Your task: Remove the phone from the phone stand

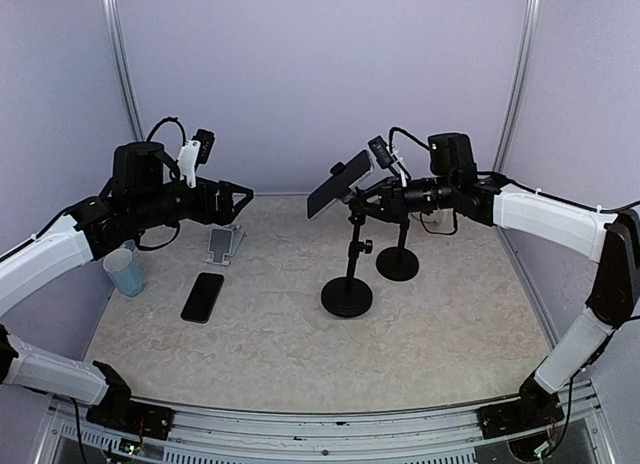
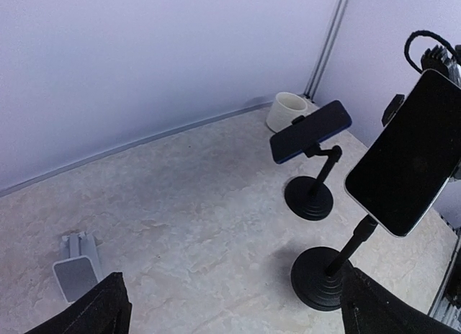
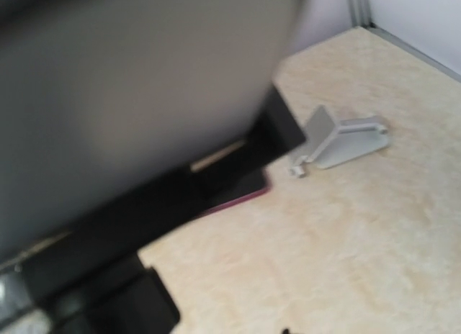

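The phone [image 2: 407,158] at the right gripper [image 1: 358,192] has a glossy black glass face; its phone stand [image 1: 347,297] looks matt black metal. Below the left gripper [image 1: 245,196], a grey stand [image 1: 224,245] (matt, plastic-looking) sits on the smooth marbled table [image 1: 440,334].

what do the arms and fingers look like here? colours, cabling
Left arm and right arm: white shell links, black joints and bases. Each black wrist carries a small camera with a looping black cable. Fingers plain black. No markings legible.
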`<state>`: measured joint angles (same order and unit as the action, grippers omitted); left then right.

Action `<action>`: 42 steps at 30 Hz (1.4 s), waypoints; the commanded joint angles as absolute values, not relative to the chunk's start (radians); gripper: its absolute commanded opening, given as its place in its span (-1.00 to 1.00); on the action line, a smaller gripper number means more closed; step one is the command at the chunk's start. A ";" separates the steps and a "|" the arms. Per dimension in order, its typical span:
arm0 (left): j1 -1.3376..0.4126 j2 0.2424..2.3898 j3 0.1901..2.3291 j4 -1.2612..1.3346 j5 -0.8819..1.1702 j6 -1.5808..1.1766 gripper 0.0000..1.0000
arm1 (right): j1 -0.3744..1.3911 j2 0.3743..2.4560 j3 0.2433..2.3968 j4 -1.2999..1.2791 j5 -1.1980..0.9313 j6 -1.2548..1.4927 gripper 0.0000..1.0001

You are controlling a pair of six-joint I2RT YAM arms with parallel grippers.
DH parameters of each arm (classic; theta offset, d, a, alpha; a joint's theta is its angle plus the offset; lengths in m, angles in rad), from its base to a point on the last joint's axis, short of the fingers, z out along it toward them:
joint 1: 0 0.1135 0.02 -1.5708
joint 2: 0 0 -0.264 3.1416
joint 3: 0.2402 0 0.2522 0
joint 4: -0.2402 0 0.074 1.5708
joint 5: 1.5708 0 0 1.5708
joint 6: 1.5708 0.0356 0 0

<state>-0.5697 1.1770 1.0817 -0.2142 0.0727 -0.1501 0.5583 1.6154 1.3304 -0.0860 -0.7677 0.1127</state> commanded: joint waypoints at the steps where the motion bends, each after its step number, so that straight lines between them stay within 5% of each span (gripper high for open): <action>1: -0.678 1.159 1.079 -0.191 0.134 -0.075 0.98 | 0.563 1.484 1.245 0.001 -0.891 0.064 -1.00; 13: -0.925 1.187 1.036 -0.164 0.221 0.016 0.98 | 0.573 1.447 1.140 -0.024 -1.040 -0.127 -1.00; 42: -1.042 1.478 1.209 -0.154 0.244 0.088 0.98 | 0.618 1.538 1.246 -0.186 -1.109 -0.308 -1.00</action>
